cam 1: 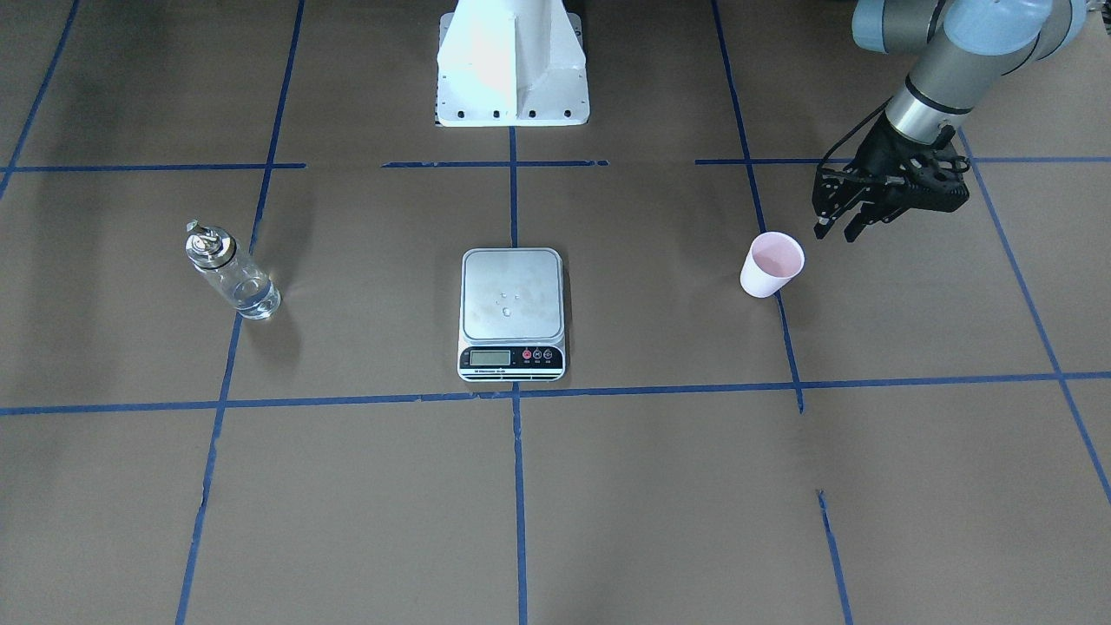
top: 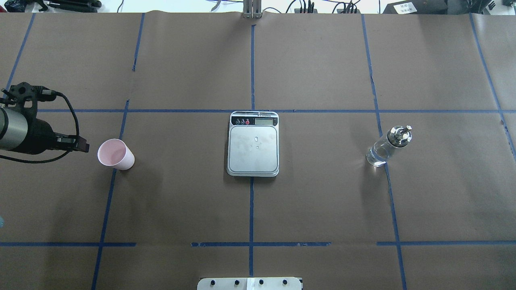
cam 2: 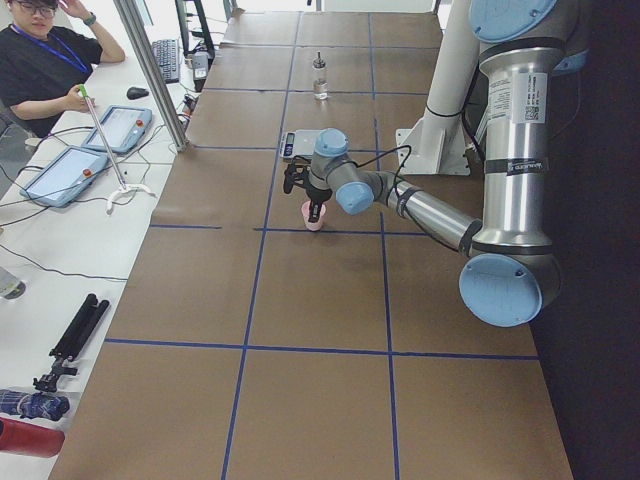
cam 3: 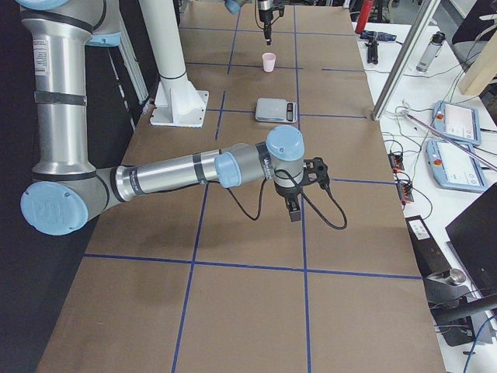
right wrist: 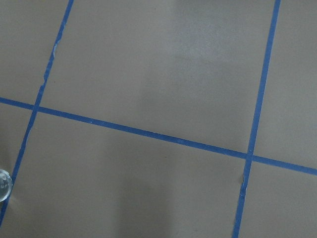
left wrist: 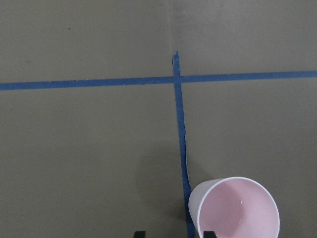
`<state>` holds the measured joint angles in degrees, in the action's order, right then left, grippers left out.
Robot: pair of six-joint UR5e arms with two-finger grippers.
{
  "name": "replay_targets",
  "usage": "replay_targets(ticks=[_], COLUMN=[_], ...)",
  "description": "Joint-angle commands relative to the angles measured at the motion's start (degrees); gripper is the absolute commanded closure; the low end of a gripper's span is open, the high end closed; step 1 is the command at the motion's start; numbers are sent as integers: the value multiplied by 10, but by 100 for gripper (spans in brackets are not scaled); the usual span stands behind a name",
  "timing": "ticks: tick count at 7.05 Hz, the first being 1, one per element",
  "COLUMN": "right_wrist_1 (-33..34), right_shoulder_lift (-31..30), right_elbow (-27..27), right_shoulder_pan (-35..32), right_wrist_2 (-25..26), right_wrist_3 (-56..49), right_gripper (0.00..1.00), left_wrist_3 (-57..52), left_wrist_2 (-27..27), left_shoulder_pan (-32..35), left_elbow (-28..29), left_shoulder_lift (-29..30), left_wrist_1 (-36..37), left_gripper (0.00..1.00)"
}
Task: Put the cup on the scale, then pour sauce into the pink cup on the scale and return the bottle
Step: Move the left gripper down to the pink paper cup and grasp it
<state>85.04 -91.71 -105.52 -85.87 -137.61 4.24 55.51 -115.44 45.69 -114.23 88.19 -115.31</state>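
The pink cup (cam 1: 771, 265) stands upright on the brown paper, apart from the scale (cam 1: 486, 295), whose steel plate carries only a few drops. My left gripper (cam 1: 835, 233) hangs open and empty above and to one side of the cup, not touching it. In the left wrist view the cup (left wrist: 239, 208) sits at the lower right, beside the fingertips (left wrist: 140, 234). The glass bottle (cam 1: 230, 273) with clear sauce and a metal spout stands upright on the other side of the scale. My right gripper (cam 3: 293, 210) hovers over the table away from the bottle; I cannot tell whether it is open or shut.
The white robot base (cam 1: 512, 69) stands behind the scale. Blue tape lines (cam 1: 514, 395) grid the brown paper. An operator (cam 2: 40, 60) sits at a side desk with tablets (cam 2: 125, 125) on the robot's far side of the table.
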Motion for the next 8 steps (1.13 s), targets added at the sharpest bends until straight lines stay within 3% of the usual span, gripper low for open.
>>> replay_targets(ticks=[1,5,6,7,8], right_wrist_1=[0,0,0,0,0], right_shoulder_lift=[0,-1,-1,-1,-1], right_elbow=[1,-1,-1,-1,-1], right_shoulder_pan=[0,0,0,0,0], right_wrist_2=[0,0,0,0,0], right_wrist_3=[2,2,2,2,2], right_gripper=[0,0,0,0,0], left_wrist_3=[9,8,8,8,8], left_wrist_2=[0,0,0,0,0], left_shoulder_pan=[-17,-20,-23,-23,-23], left_elbow=[36,65,65,65,62], left_shoulder_lift=[32,54,54,53,52], left_wrist_1=[0,0,0,-1,-1], left_gripper=[50,53,64,90,100])
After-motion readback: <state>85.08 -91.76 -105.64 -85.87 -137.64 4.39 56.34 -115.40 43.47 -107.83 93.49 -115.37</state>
